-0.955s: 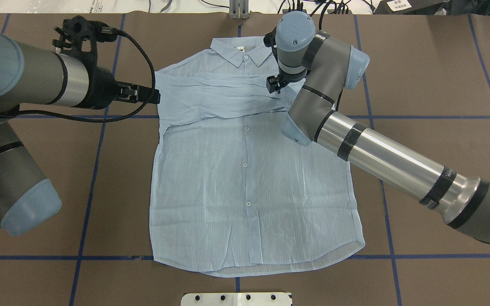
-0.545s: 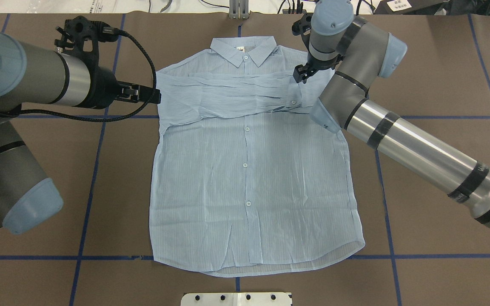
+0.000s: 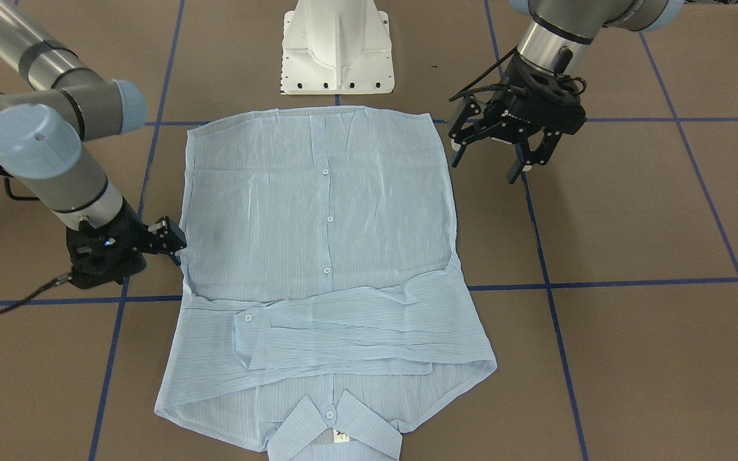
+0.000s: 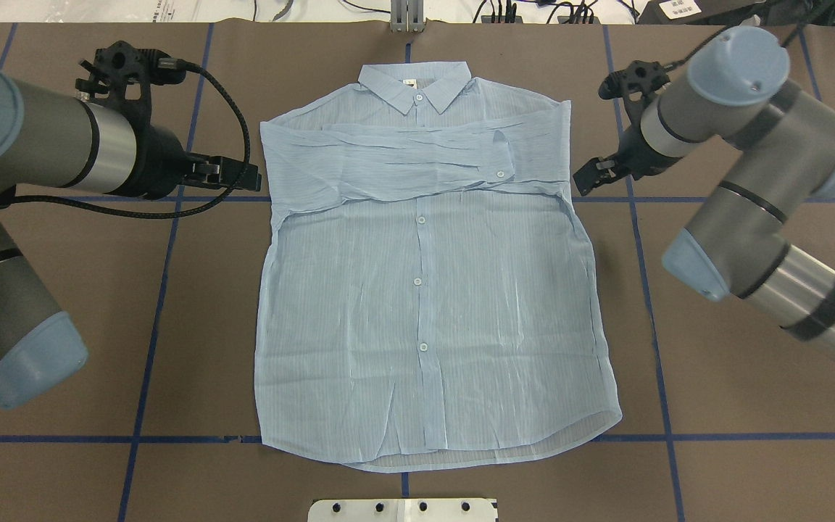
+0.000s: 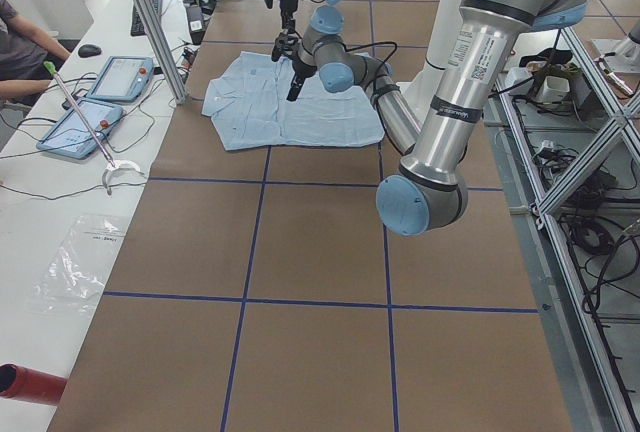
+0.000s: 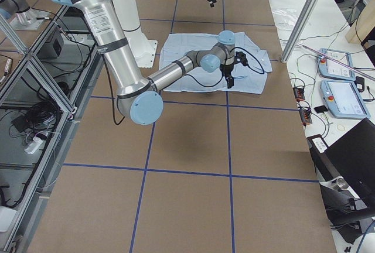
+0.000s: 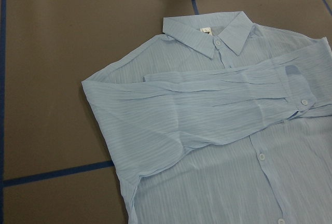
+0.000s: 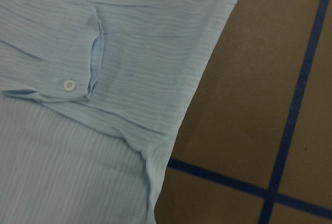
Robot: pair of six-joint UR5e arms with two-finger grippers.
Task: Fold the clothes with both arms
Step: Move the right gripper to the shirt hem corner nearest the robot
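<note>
The clothes are one light blue striped shirt (image 4: 425,304), lying flat and buttoned-side up with its collar (image 4: 415,83) away from the robot. Both sleeves lie folded across the chest, and a buttoned cuff (image 4: 501,163) rests near the shirt's left shoulder. The left gripper (image 4: 251,176) hovers off the shirt's right shoulder edge. In the front-facing view this gripper (image 3: 487,163) is open with nothing between its fingers. Low beside the left shoulder edge, clear of the cloth, the right gripper (image 4: 583,180) is open and empty. The right wrist view shows the cuff button (image 8: 67,85) close up.
The brown table cover carries blue tape lines (image 4: 649,290). The robot's white pedestal base (image 3: 337,51) stands at the near edge behind the shirt's hem. In the exterior left view, a side bench with tablets (image 5: 100,92) and a seated person (image 5: 20,47) lies beyond the table.
The right arm swung from over the shirt's chest out to the right, off the cloth, leaving the sleeve cuff lying on the chest. The left gripper drew back slightly to the left.
</note>
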